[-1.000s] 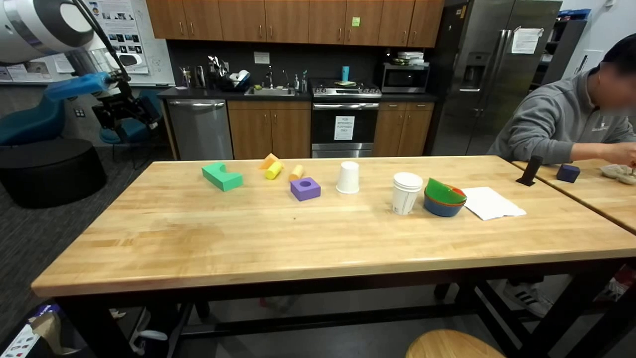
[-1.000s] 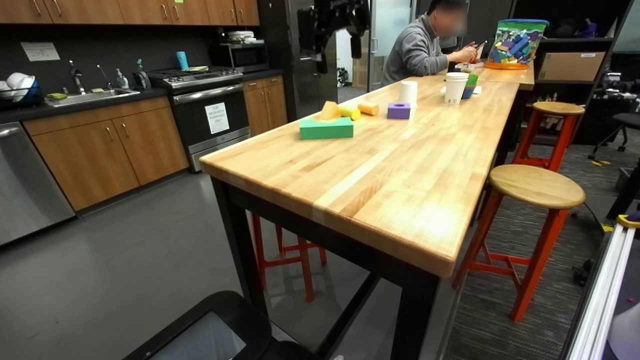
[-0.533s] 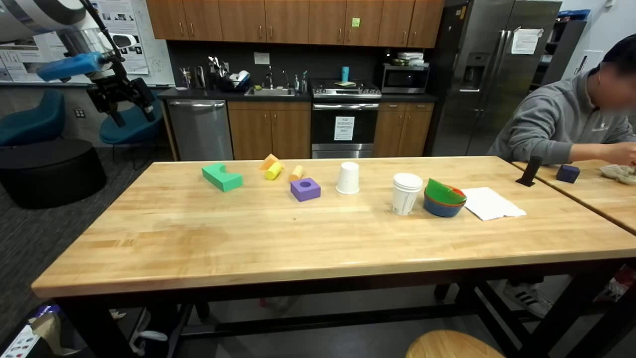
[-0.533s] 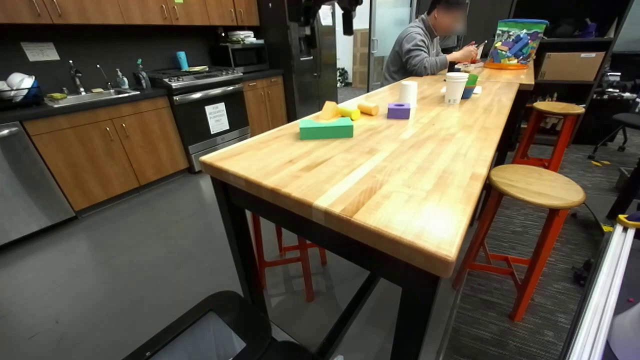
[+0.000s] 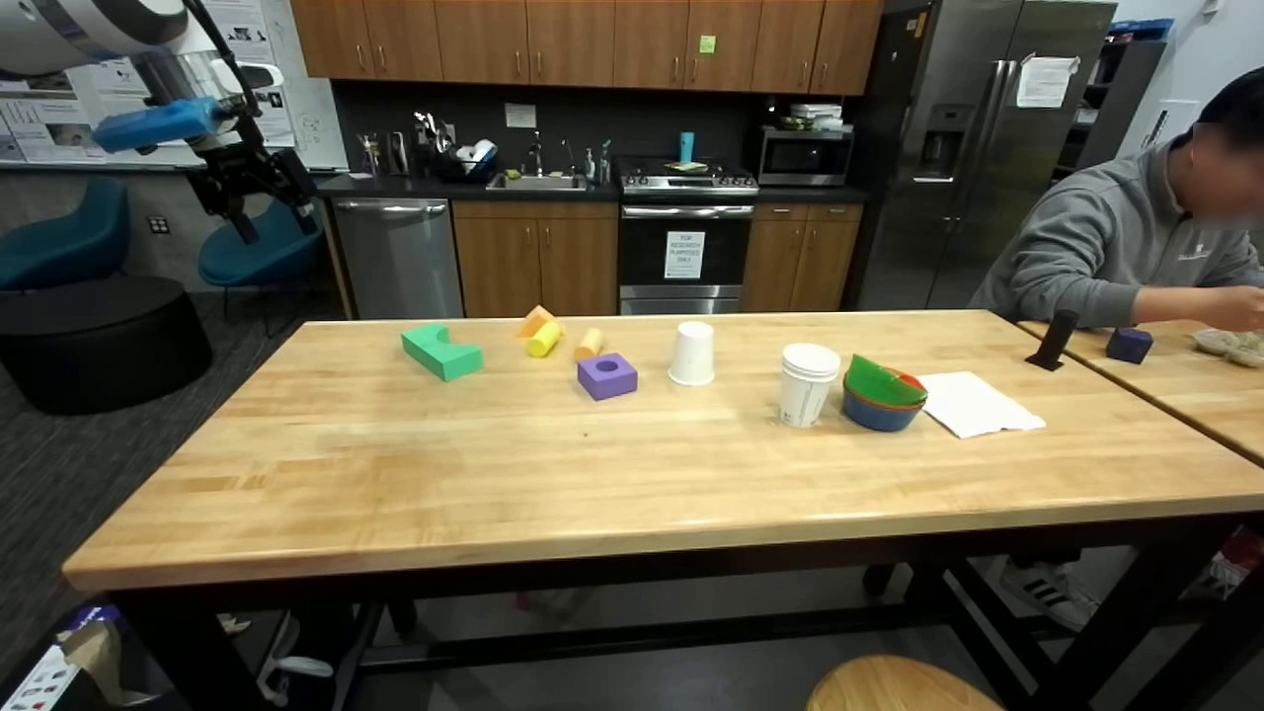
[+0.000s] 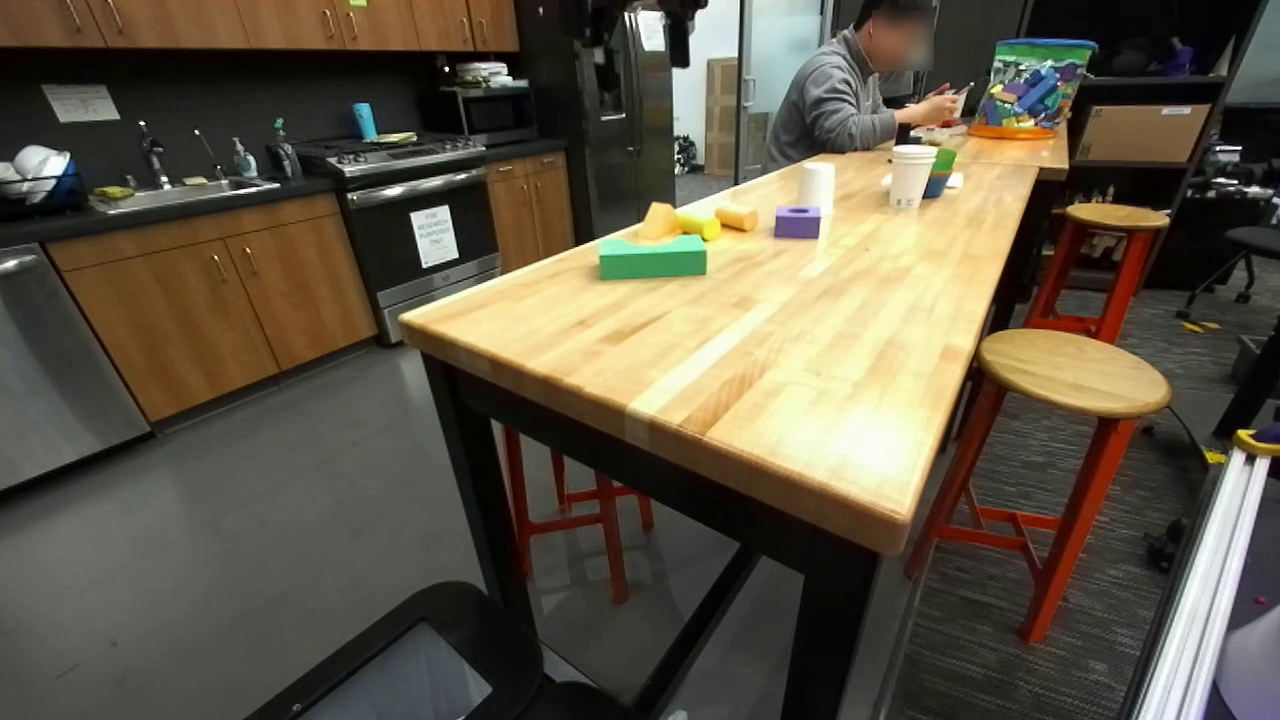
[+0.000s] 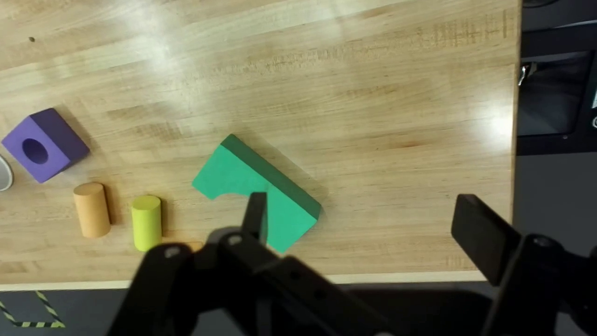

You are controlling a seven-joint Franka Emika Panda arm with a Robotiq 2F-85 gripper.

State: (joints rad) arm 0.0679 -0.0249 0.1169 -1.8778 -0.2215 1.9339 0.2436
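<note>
High above the wooden table, my gripper [image 7: 362, 199] stands open with nothing between its fingers. It shows in both exterior views, at the upper left [image 5: 276, 227] in one and at the top centre, cut off by the top edge, in the other. Nearest below is the green block [image 7: 252, 177] with a curved notch; one finger covers part of it in the wrist view. Left of that lie a yellow cylinder [image 7: 147, 224], an orange cylinder [image 7: 93, 212] and a purple block [image 7: 44, 144] with a round hole. An orange block [image 5: 536, 320] is mostly hidden behind the gripper in the wrist view.
On the table [image 5: 444, 494] stand an upturned white cup [image 5: 691, 354], stacked paper cups [image 5: 808, 385], nested bowls [image 5: 882, 395] and a sheet of white paper [image 5: 978, 403]. A person [image 5: 1116, 217] sits at the adjoining table. Stools [image 6: 1075, 375] flank the long side.
The gripper has risen, shifting left in an exterior view, and stays open throughout. The blocks and cups have not moved. The seated person's hands have shifted slightly.
</note>
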